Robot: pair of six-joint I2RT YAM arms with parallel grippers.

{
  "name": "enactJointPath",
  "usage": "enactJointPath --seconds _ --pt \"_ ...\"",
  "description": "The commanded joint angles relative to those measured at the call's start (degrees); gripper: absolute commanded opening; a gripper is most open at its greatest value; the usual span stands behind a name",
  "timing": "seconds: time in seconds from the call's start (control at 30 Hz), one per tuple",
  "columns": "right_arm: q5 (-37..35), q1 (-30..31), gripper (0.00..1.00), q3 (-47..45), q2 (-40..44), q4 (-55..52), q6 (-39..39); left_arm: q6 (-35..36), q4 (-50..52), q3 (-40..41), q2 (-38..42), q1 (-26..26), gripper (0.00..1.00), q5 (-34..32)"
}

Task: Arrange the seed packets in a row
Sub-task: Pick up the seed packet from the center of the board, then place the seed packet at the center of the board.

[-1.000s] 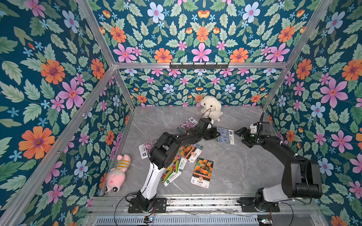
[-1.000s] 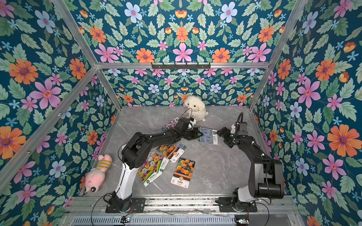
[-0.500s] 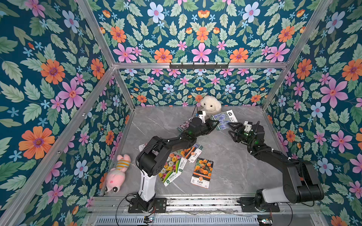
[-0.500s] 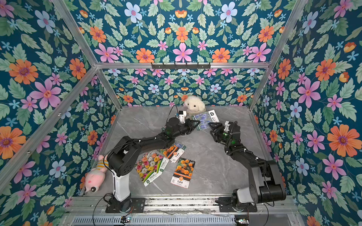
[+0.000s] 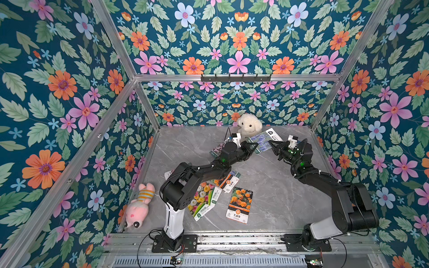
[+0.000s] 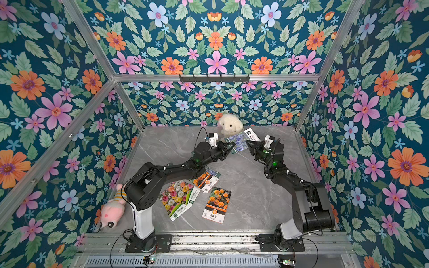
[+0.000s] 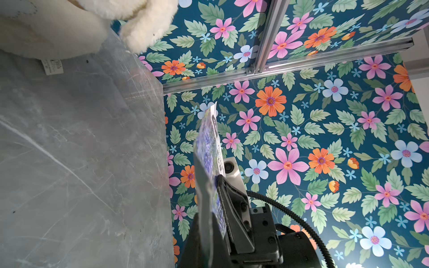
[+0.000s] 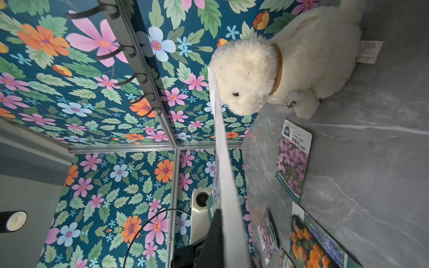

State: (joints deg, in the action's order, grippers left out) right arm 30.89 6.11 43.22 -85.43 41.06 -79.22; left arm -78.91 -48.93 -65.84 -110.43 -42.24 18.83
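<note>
Flat glossy lavender packet [image 5: 264, 140], perhaps bowed

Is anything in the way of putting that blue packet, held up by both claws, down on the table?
Nothing visible blocks it. The left gripper and right gripper are both shut on the lavender packet, in the air. The dog sits just behind it, and a pink packet lies by the left gripper. Bare table shows nearer the camera.

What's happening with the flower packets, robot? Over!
Both shut on one lavender packet: left end effector, right end effector, held above table. Meanwhile other packets lie scattered, no row yet. Watch white plush dog close behind.
</note>
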Motion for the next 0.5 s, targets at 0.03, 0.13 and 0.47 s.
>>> enactJointPath --seconds 0.03,0.13,0.47 --pt "-2.1 -0.9 0.00 3.9 2.1 -17.4 14.7 4.8 6.8 3.0 2.8 1.4 0.28 -1.5" --pt "-1.0 -2.2 0.00 8.7 2.7 -35.5 29.0 11.9 17.3 5.4 5.5 3.1 0.50 -2.8" --pt "-10.4 -7.6 0.00 22.6 -6.4 -80.3 65.3 41.1 49.0 4.8 13.4 9.1 0.84 -11.8"
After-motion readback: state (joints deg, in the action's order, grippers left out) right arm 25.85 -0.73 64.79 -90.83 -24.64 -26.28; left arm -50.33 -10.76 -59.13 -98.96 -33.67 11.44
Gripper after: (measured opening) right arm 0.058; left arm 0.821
